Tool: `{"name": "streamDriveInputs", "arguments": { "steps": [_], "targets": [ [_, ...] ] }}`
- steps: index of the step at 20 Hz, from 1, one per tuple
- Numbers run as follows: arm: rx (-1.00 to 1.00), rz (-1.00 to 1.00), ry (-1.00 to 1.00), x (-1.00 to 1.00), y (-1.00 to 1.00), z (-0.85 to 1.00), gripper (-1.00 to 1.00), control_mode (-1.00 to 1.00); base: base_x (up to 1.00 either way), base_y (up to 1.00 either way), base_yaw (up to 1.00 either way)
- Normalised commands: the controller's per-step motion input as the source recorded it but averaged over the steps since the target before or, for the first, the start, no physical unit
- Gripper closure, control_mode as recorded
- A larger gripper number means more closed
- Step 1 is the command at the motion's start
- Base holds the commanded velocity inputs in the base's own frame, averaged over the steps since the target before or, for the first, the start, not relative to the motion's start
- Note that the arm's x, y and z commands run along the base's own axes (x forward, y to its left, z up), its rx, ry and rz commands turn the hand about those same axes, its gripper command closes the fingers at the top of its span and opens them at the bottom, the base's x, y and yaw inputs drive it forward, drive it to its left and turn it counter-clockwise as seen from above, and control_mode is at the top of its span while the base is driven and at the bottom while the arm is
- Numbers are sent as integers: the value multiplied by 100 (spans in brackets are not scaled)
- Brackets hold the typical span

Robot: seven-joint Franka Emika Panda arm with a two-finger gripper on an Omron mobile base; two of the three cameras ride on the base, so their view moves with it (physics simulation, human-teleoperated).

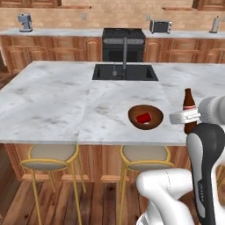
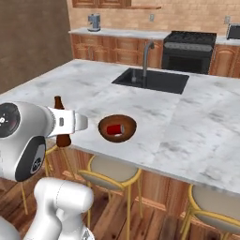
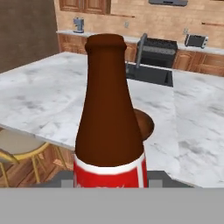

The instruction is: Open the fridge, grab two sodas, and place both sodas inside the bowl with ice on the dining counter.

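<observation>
My gripper is shut on the slim dark-brown soda bottle with a red label, holding it upright over the near edge of the dining counter. Just left of it on the marble sits the reddish-brown wooden bowl, with the red soda lying inside. From the right base view, the bottle and gripper stand left of the bowl. In the hand view the bottle rises close in front, partly covering the bowl. Ice is too small to make out. The fridge is out of view.
A black sink with a tap is set into the counter beyond the bowl. Two yellow-legged stools stand under the near edge. A black oven range and wooden cabinets line the back wall.
</observation>
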Motion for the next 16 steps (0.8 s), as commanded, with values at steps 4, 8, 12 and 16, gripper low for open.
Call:
{"name": "streamDriveInputs", "arguments": {
  "steps": [4,8,12,16],
  "targets": [
    [0,0,0,0,0,0,100,100,74,4,-33],
    [0,0,0,0,0,0,100,100,80,22,-34],
    [0,0,0,0,0,0,100,100,78,33,-30],
    [-2,-5,8,46,14,-14,100,-100,41,18,-10]
  ]
}}
